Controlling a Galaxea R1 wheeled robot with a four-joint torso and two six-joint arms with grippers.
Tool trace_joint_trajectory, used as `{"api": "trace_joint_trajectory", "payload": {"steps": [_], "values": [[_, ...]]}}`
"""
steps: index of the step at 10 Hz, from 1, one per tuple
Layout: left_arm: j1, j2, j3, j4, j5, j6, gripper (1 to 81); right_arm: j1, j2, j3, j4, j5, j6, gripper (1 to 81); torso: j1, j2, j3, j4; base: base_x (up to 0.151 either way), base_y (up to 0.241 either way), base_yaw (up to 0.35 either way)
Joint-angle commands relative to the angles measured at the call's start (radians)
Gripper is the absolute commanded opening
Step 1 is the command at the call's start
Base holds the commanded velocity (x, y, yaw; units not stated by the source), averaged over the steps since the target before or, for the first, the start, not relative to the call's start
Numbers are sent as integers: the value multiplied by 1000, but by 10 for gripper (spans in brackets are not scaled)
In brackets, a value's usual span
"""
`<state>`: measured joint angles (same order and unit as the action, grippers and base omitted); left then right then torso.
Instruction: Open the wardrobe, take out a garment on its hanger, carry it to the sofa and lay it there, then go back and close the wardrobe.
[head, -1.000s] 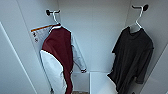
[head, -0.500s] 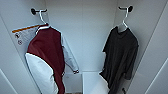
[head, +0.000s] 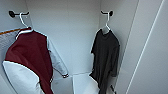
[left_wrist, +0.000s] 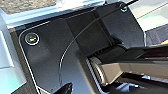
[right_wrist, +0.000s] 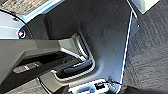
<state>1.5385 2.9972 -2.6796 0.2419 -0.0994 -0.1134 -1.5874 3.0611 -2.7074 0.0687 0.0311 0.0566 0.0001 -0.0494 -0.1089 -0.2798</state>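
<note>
Inside the open tall white wardrobe (head: 67, 32), the plain black short-sleeved shirt (head: 106, 58) hangs limp on its thin pale hanger (head: 107, 21) from a dark hook on the right wall. Opposite hangs a maroon jacket with white sleeves (head: 31, 62). Both tools are apart.

Soft matt black cloth garment (head: 106, 56); smooth white wardrobe (head: 72, 32) panels.

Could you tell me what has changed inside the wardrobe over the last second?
Nothing inside has visibly moved; the whole head view has shifted, so the camera moved. The black shirt hangs as before on its pale hanger from the right wall hook, and the maroon jacket stays on the left hook. The wardrobe remains open.
</note>
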Motion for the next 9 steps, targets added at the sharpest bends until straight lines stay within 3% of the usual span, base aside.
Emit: {"api": "trace_joint_trajectory", "payload": {"steps": [1, 2, 4, 7, 9], "values": [[-41, -4, 0, 8, 50, -2, 811, 33, 4, 6, 3, -59, 0, 811, 0, 0, -2, 2, 0, 0, 0], [-48, -6, 1, 8, 49, 0, 811, 34, 4, 6, 3, -60, 0, 811, 0, 0, 10, -11, 0, 0, 0], [-85, -30, 45, 7, 41, 0, 811, 33, 6, 6, 3, -60, 0, 811, 0, 0, 17, -15, 0, 0, 0], [-201, -128, 254, 0, 53, -6, 811, 33, 6, 8, -3, -60, 0, 811, 0, 0, 16, -15, 0, 0, 0], [-306, -124, 254, -13, 125, -12, 811, 34, 9, 8, -6, -60, -1, 811, 0, 0, 17, -16, 0, 0, 0]]}}
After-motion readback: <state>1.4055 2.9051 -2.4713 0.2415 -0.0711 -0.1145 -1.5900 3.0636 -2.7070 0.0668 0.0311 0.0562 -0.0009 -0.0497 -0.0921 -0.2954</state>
